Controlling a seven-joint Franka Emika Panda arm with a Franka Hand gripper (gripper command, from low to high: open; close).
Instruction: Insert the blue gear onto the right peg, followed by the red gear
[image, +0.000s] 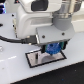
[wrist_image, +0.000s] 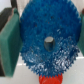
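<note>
While hanging low over the grey plate (image: 46, 58), the gripper (image: 52, 50) is clenching the blue gear (wrist_image: 49, 40), with the red gear (wrist_image: 51, 80) sitting just beside it.

One blue gear (wrist_image: 48, 42) shows, filling the wrist view, and it appears again in the exterior view at about five o'clock. One red gear (wrist_image: 49, 80) sits at six o'clock of it. One black-rimmed grey plate (image: 35, 59) lies on one white table (image: 12, 67). One gripper (image: 52, 49) is visible. Pegs cannot be counted.
</note>
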